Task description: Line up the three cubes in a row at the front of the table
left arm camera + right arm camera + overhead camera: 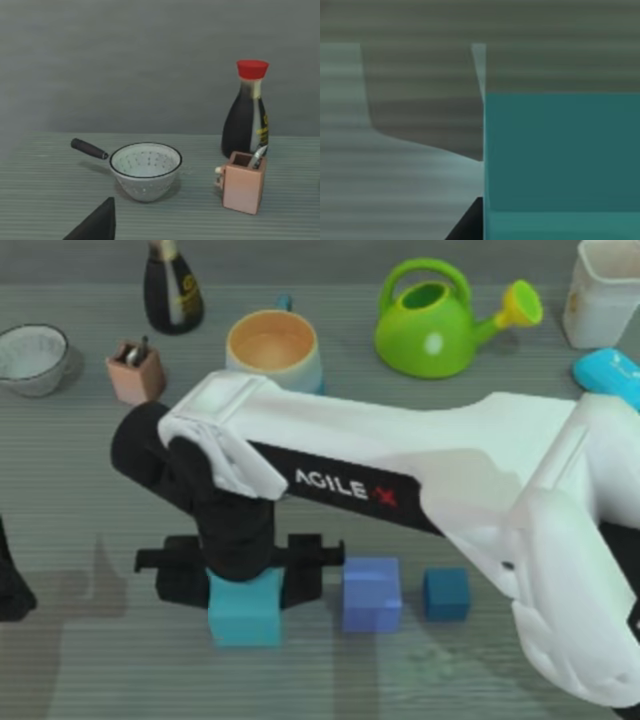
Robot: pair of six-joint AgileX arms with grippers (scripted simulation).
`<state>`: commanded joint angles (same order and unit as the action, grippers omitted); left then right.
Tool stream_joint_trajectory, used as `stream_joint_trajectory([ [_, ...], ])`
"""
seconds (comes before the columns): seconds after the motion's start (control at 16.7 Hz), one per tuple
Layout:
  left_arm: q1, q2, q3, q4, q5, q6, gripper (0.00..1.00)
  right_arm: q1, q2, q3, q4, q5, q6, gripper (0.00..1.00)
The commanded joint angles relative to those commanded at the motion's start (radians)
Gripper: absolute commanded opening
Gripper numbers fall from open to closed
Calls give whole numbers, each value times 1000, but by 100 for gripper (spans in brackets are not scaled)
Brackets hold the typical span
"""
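Note:
Three cubes stand in a row near the front of the table (100,670): a larger turquoise one (245,618), a medium periwinkle one (372,595) and a small dark blue one (445,593). My right arm reaches across from the right, and its gripper (245,578) sits over the turquoise cube with a black finger at each side. In the right wrist view the turquoise cube (560,160) fills half the picture, with a fingertip (470,222) pressed against its edge. My left gripper (10,585) is parked at the left edge and is open.
Along the back stand a strainer bowl (32,358), a soy sauce bottle (172,285), a terracotta pen holder (135,372), a cup (273,348), a green watering can (435,325), a white container (605,290) and a sky-blue bar (610,375).

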<state>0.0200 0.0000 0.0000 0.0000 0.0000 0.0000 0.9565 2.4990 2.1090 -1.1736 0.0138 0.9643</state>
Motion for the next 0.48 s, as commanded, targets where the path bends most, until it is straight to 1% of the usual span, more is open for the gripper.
stream_joint_trajectory([
  [0.12,0,0,0,0,0,0,100,0,0,0,0,0,0,98],
  [0.18,0,0,0,0,0,0,100,0,0,0,0,0,0,100],
  [0.48,0,0,0,0,0,0,100,0,0,0,0,0,0,100],
])
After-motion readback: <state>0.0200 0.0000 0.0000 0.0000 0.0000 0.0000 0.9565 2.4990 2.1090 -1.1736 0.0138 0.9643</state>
